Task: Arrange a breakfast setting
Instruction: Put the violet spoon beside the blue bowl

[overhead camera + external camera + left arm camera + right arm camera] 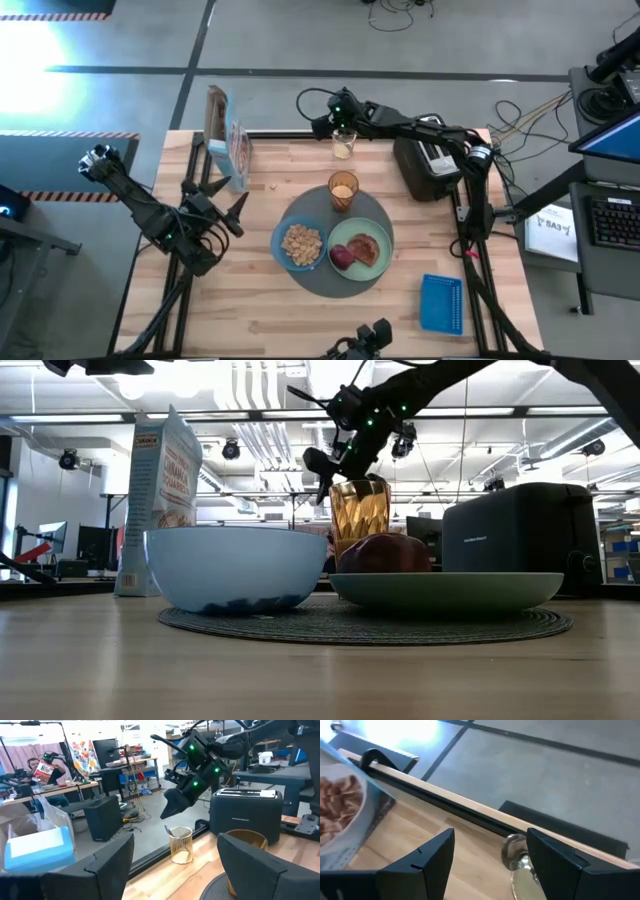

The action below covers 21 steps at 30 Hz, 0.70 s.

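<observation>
On a round dark-grey mat stand a small blue bowl of cereal, a pale green plate with toast and a red fruit, and a glass of orange drink. A gold wire cup stands alone near the table's far edge. My right gripper hangs open above and a little left of that cup, slanting down; the cup's rim shows between its fingers. My left gripper is open and level at the left, between the cereal box and the mat, holding nothing.
A blue cereal box stands at the far left. The black toaster sits at the far right. A blue perforated rectangle lies near the right front corner. Bare wood lies along the near side.
</observation>
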Each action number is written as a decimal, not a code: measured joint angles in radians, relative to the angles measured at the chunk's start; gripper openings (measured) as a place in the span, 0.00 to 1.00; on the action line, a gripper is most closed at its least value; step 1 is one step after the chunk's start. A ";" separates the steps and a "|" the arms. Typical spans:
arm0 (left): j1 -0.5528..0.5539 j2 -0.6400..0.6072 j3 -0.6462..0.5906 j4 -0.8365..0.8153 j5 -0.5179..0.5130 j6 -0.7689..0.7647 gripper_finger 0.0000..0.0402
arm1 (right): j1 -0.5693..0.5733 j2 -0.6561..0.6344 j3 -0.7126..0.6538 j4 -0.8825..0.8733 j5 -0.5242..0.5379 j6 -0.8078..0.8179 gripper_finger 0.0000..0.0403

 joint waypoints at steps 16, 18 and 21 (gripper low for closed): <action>0.000 -0.033 -0.001 -0.083 0.019 0.000 0.67 | -0.001 0.079 -0.011 -0.038 0.036 0.093 0.58; 0.000 -0.033 -0.001 -0.095 0.019 0.000 0.67 | -0.002 0.097 -0.011 -0.040 0.035 0.093 0.58; 0.000 -0.033 -0.001 -0.105 0.020 0.000 0.67 | -0.003 0.103 -0.011 -0.036 0.035 0.089 0.56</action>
